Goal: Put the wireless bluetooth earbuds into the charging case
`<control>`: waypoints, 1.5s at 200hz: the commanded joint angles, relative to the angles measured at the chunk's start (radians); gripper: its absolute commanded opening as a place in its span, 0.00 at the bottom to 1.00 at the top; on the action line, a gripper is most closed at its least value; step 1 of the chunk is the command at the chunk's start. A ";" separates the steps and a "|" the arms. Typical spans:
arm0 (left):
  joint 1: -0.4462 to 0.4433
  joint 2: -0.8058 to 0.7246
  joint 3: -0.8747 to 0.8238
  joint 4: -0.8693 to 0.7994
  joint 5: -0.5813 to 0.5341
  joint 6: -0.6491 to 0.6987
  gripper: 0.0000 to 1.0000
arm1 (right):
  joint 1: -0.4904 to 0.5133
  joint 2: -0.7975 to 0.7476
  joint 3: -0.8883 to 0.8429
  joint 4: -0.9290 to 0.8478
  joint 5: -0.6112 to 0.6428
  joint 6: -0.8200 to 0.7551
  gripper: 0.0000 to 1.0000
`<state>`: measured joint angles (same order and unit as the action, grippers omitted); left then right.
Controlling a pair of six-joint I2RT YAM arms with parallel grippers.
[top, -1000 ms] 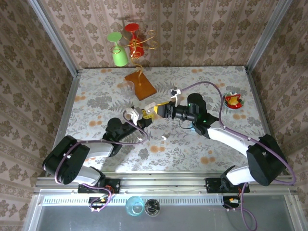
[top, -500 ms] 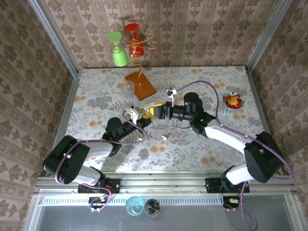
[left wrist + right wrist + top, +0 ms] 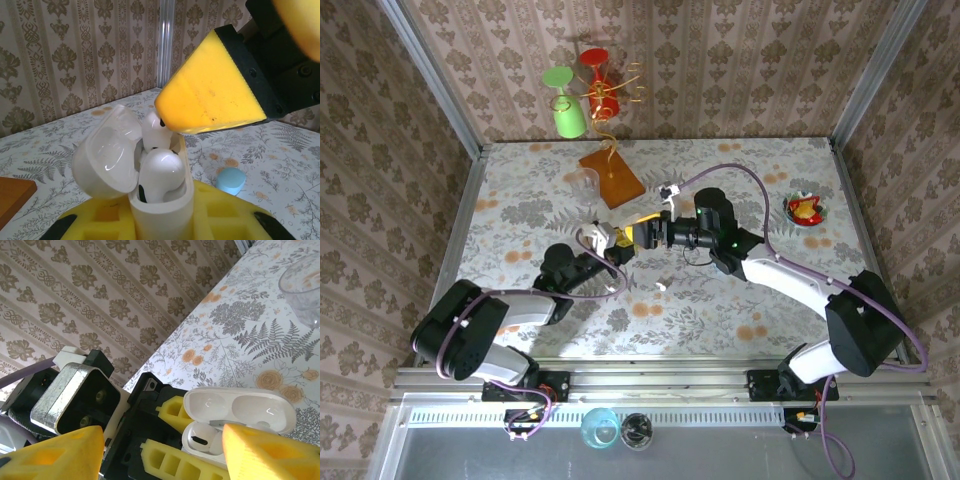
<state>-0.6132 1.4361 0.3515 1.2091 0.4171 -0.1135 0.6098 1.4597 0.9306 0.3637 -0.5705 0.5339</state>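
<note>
The left gripper (image 3: 161, 222), pads pressed together on the charging case (image 3: 165, 197), holds it upright with the lid (image 3: 107, 155) swung back, so that the wells face the other arm. Both wireless bluetooth earbuds sit in the case: the near earbud (image 3: 159, 172) looks seated, while the far earbud (image 3: 154, 131) stands higher and is probably not fully home. The right gripper (image 3: 640, 233) hangs over the case with its jaws spread and empty, and the tip of one yellow finger (image 3: 210, 95) touches the far earbud. The open lid, just beside that finger, limits approach from its side. A blue disc (image 3: 231, 180), wooden block (image 3: 612, 177), clear glass (image 3: 302, 285) and red bowl (image 3: 806, 210) lie apart on the table (image 3: 520, 200).
</note>
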 commanded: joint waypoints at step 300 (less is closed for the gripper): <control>0.182 -0.018 -0.023 0.075 0.465 0.109 0.00 | -0.022 0.020 0.153 -0.385 -0.244 -0.272 0.51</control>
<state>-0.4671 1.4445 0.3294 1.2446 0.9192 0.0235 0.5835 1.4971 1.0889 -0.0181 -0.7227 0.2928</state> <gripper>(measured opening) 0.221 0.518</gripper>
